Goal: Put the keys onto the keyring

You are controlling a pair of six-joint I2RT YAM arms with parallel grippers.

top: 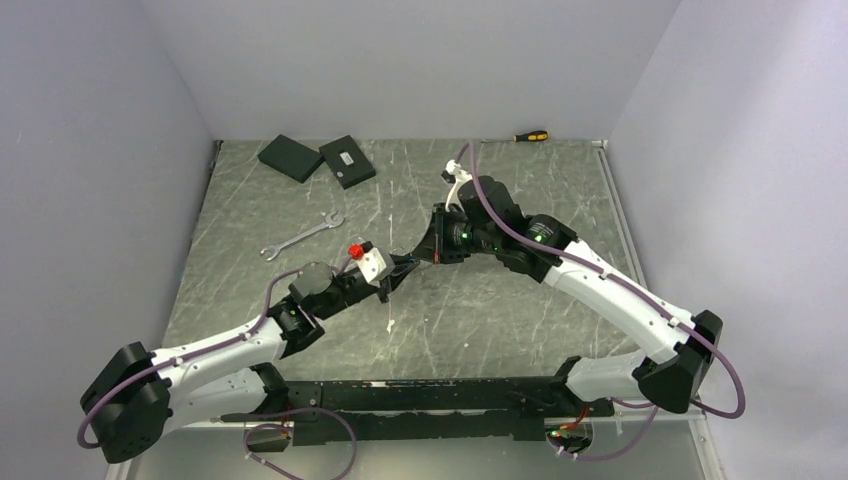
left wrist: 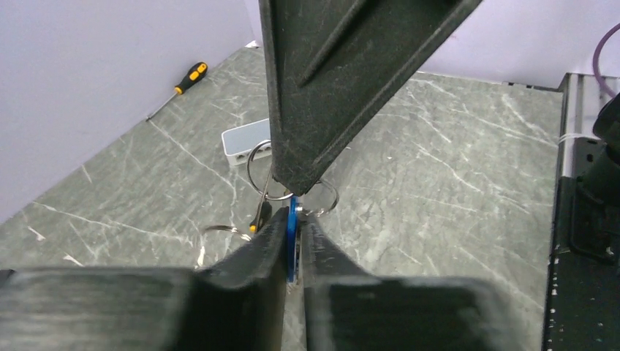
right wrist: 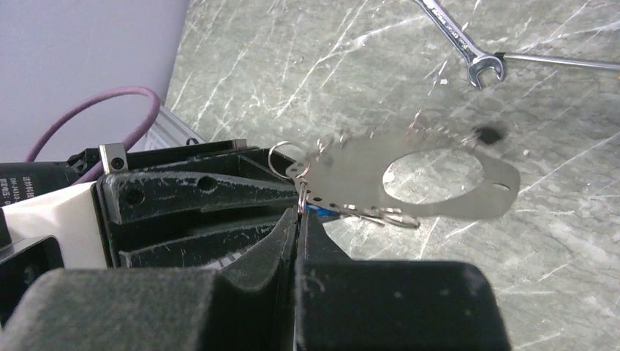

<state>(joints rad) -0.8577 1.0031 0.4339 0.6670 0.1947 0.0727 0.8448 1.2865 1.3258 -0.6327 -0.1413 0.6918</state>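
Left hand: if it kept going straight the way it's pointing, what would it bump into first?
Probably the right hand. It holds the keyring and sits straight ahead of the left hand, just past the blue tag that the left hand grips. Depth is hard to judge.

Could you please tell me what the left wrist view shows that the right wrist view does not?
Only the left wrist view shows the screwdriver and a pale box. Only the right wrist view shows a spanner and a flat metal plate with an oval hole. Both show a blue tab, thin wire rings and the marbled table.
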